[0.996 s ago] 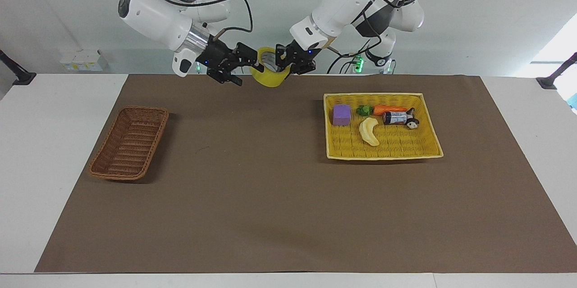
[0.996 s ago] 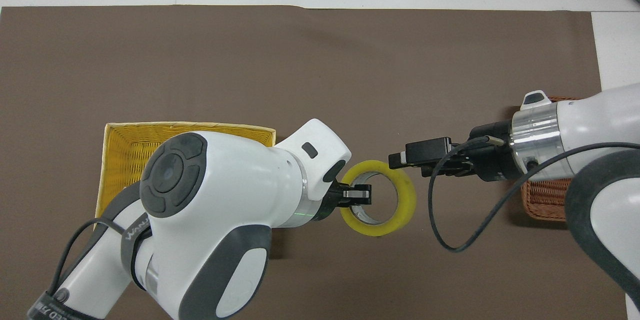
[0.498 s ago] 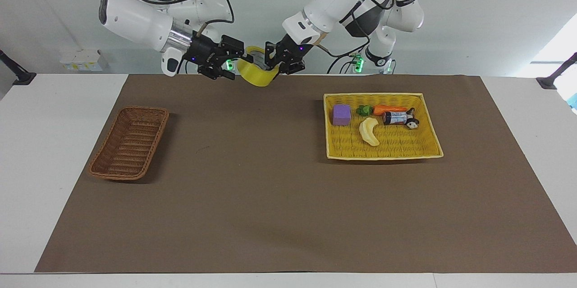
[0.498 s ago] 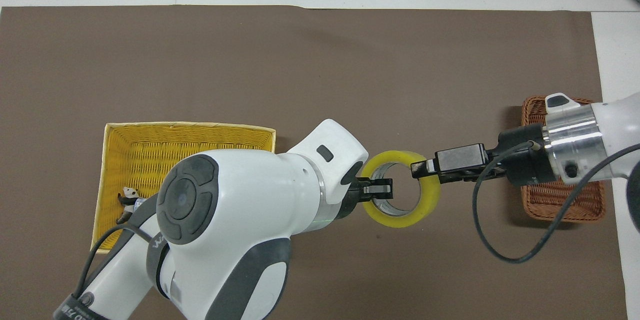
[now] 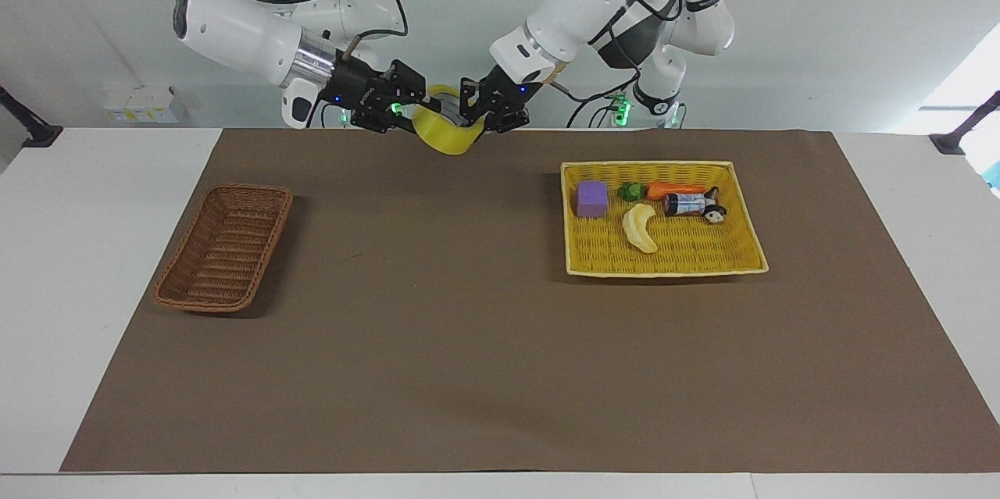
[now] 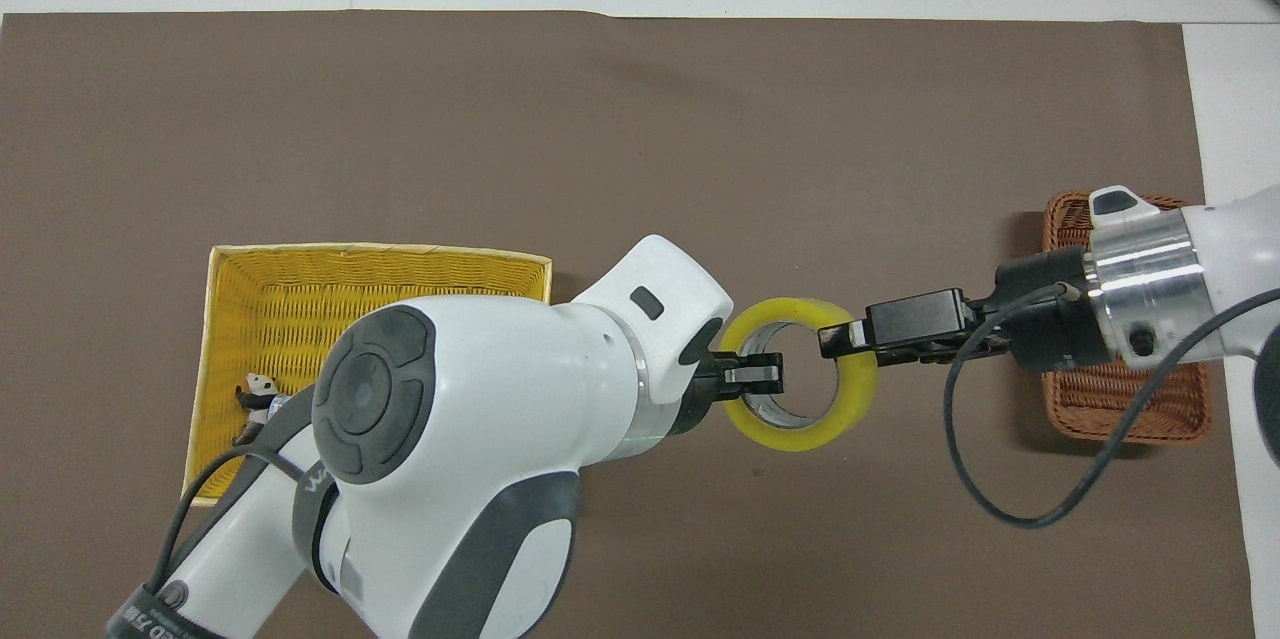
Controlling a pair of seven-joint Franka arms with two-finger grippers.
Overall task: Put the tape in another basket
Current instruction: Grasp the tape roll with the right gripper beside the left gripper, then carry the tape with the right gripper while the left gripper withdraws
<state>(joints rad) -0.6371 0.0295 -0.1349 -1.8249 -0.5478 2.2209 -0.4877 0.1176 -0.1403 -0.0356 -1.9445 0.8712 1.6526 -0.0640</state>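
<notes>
Mid-air handoff over the brown mat (image 5: pixel 484 343), up near the robots' edge of the surface (image 5: pixel 78 233). Tape (image 5: pixel 444 136) (image 6: pixel 798 387) hanging clear of the mat, tilted, pinched from the left arm's side only. Left hand (image 5: pixel 478 112) (image 6: pixel 752 377) clamped on the rim at the left arm's side of the roll, one finger (image 6: pixel 758 375) poking into the hole. Right hand (image 5: pixel 408 110) (image 6: pixel 848 337) closing around the rim at the right arm's side. So: only the left grasping the tape so far, roll between them.

Brown basket (image 5: pixel 225 247) (image 6: pixel 1125 389) sitting toward the right arm's end, well apart from the tape, nothing visible in it; partly covered by the right arm in the overhead view.

Yellow basket (image 5: pixel 734 265) (image 6: pixel 300 269) toward the left arm's end, loaded with a purple block (image 5: pixel 592 198), a banana (image 5: pixel 641 228), a carrot (image 5: pixel 676 188) with something green (image 5: pixel 631 191) just beside it, plus a small can (image 5: pixel 685 204) touching a panda figure (image 5: pixel 712 211) (image 6: pixel 256 395). Mostly hidden under the left arm from overhead.
</notes>
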